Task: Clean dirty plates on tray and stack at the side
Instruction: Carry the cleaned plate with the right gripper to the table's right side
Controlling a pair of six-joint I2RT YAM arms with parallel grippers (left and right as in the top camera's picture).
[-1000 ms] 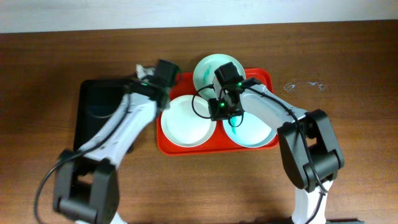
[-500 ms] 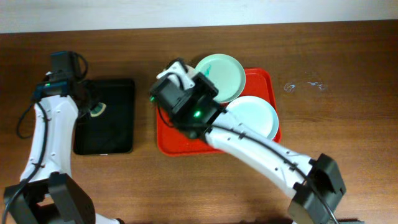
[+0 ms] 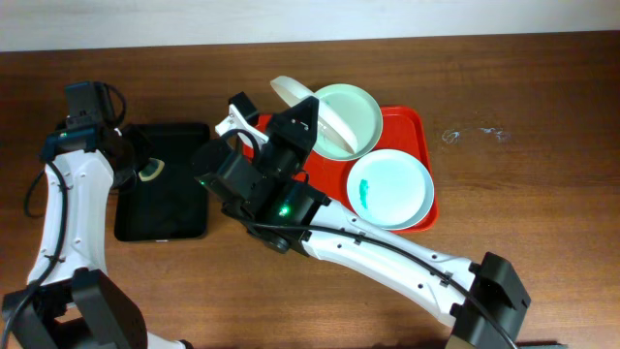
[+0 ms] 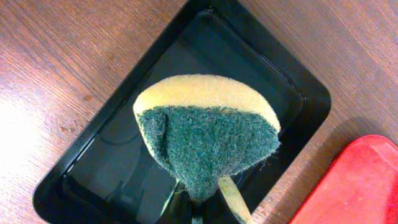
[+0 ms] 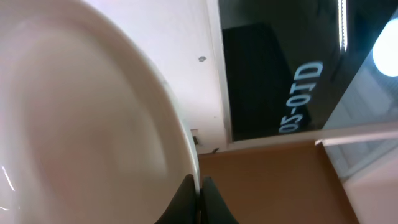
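Plate (image 5: 93, 124) white, apparently smear-free, edge clamped in right pincer (image 5: 199, 198); left pincer (image 4: 199, 208) grips sponge (image 4: 208, 137).

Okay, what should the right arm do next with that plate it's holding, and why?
Probably carry the held plate sideways, clear of the red tray, and lower it onto the table: the right gripper clamps its rim and it hangs tilted.

Extended up the left side toward 11 o'clock, with left hand (image 3: 139, 169) clamped on sponge (image 4: 208, 134). Raised high, reaching toward 10 o'clock, with right hand (image 3: 295, 124) pinching plate (image 3: 289, 91) by its rim.
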